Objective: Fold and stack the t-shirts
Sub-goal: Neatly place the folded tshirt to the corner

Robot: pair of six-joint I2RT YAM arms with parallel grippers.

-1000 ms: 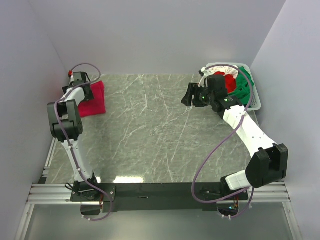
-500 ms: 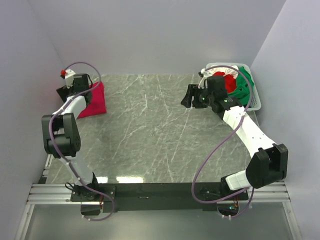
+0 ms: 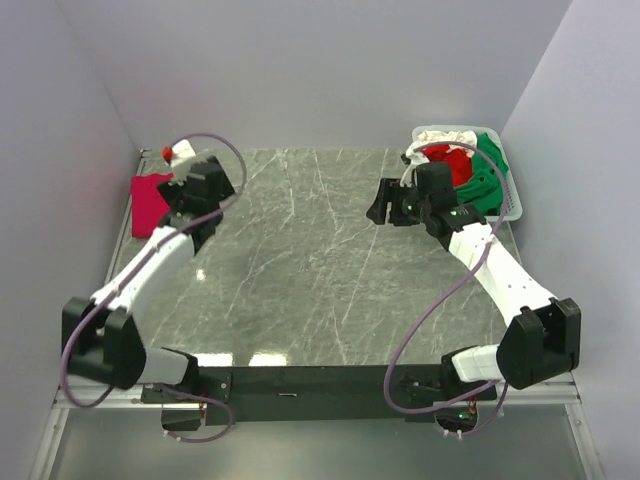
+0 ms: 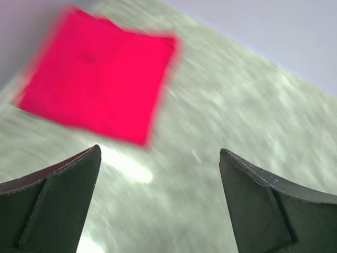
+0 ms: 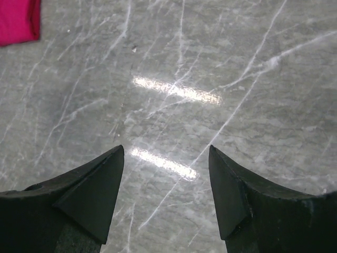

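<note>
From above and behind the arms we look down on the whole bench [image 3: 300,260], seen from far enough to take in the walls around it. Our left wrist view sits well above the bench, looking past the left gripper [image 4: 158,158] at the red t-shirt [image 4: 100,79], which is blurred. Our right wrist view slants down past the right gripper [image 5: 166,150] across the bench top. All three views share that red t-shirt. The right wrist view catches only its corner.
</note>
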